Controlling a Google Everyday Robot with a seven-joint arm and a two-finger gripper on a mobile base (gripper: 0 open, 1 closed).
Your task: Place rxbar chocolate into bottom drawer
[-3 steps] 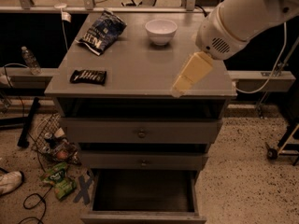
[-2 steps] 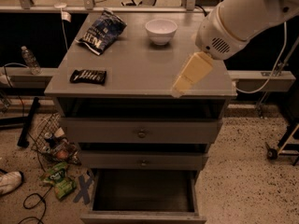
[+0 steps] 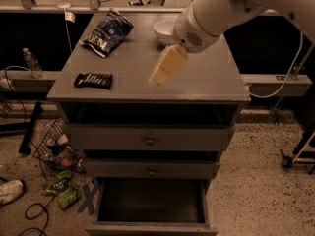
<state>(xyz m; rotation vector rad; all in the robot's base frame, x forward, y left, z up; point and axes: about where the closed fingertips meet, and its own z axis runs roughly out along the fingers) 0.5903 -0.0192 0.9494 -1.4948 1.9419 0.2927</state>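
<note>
The rxbar chocolate (image 3: 93, 80), a small black wrapper with white lettering, lies flat near the front left edge of the grey cabinet top (image 3: 206, 77). My gripper (image 3: 160, 76), cream-coloured on a white arm, hovers over the middle of the top, pointing down and left, well to the right of the bar and apart from it. It holds nothing that I can see. The bottom drawer (image 3: 147, 227) is pulled open at the foot of the cabinet, showing a dark interior.
A blue-and-white chip bag (image 3: 106, 32) and a white bowl (image 3: 165, 31) sit at the back of the top. Two shut drawers with round knobs (image 3: 150, 140) are above the open one. A water bottle (image 3: 31, 63), litter (image 3: 61, 181) and a shoe (image 3: 10, 191) lie to the left.
My gripper and arm have moved left from the right side of the cabinet top to its middle, closer to the bar. The objects have not moved.
</note>
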